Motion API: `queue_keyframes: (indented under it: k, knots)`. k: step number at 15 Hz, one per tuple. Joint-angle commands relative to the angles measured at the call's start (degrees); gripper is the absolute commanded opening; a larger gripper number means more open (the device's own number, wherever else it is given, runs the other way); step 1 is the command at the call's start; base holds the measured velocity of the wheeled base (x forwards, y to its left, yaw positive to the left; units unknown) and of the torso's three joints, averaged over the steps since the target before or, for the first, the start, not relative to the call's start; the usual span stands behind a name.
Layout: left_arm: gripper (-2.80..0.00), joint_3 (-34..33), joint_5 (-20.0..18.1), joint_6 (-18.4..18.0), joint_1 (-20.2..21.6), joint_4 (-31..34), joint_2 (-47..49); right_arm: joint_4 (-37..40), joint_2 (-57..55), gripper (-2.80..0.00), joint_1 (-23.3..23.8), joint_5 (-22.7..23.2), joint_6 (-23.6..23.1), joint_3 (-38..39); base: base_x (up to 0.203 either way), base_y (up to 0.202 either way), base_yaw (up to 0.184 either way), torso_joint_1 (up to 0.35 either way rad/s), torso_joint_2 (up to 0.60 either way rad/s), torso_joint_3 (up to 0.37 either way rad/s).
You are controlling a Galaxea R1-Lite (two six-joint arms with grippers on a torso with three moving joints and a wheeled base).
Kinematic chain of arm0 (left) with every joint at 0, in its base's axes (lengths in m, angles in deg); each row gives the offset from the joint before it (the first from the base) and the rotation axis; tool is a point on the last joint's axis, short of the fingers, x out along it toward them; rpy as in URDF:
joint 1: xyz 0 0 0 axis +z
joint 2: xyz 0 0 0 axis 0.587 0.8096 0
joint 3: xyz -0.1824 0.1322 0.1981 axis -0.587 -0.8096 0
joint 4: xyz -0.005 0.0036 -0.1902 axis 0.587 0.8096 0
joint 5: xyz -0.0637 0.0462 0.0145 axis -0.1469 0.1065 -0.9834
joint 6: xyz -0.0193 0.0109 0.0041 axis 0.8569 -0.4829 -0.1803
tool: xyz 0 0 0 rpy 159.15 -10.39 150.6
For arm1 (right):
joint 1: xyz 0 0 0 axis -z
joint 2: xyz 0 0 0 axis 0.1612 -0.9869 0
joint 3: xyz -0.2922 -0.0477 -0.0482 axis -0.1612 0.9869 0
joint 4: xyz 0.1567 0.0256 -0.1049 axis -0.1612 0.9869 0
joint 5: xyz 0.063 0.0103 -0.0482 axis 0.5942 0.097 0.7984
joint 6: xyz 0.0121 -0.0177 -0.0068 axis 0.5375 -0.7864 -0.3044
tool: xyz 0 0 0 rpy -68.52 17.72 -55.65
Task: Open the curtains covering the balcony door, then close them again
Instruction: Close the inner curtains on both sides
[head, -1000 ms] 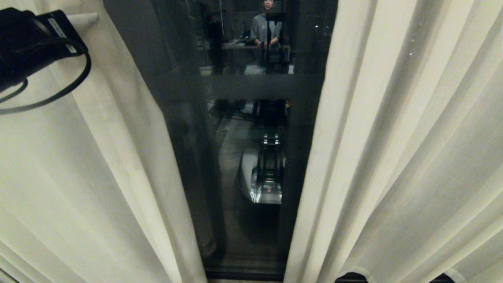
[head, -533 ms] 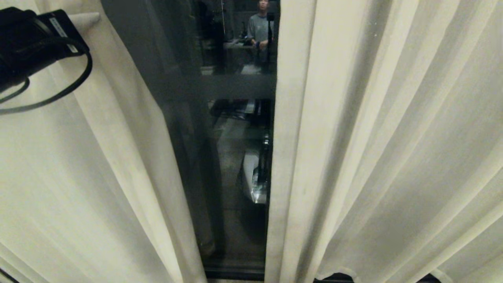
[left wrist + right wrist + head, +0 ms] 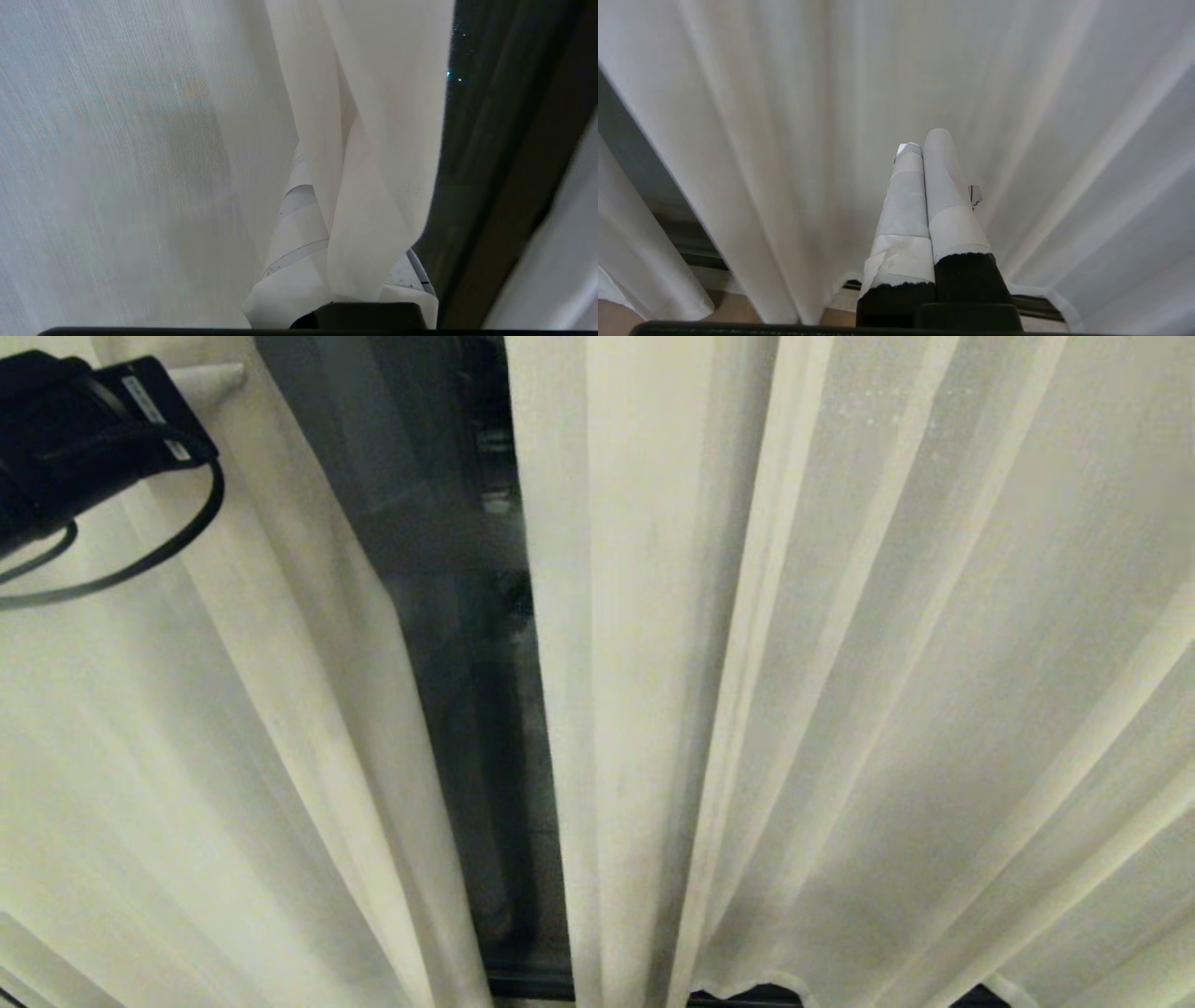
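- Home interior, likely a living room or bedroom, at a balcony door (image 3: 448,616).
- Floor-length cream sheer curtains (image 3: 840,709) hang in pleats, hems near the floor.
- Dark-framed glass pane shows in the narrow gap between panels; it is night outside, with small lights (image 3: 454,77).
- Brown floor (image 3: 616,322) below the hem.
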Motion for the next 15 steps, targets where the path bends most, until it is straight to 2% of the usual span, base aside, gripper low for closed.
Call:
queue_keyframes:
  k: [1, 15]
  knots:
    - [-2.80, -0.02, -0.05, 0.08, -0.07, -0.17, -0.07, 0.00, -0.09, -2.80, 0.00, 0.04, -0.04, 0.01, 0.000, -0.188, 0.001, 0.003, 0.00, 0.002]
    - [-2.80, -0.89, 0.03, 0.17, -0.07, -0.08, -1.74, 0.00, -0.09, -2.80, 0.00, 0.04, -0.04, 0.01, 0.000, -0.190, 0.001, 0.002, 0.00, 0.002]
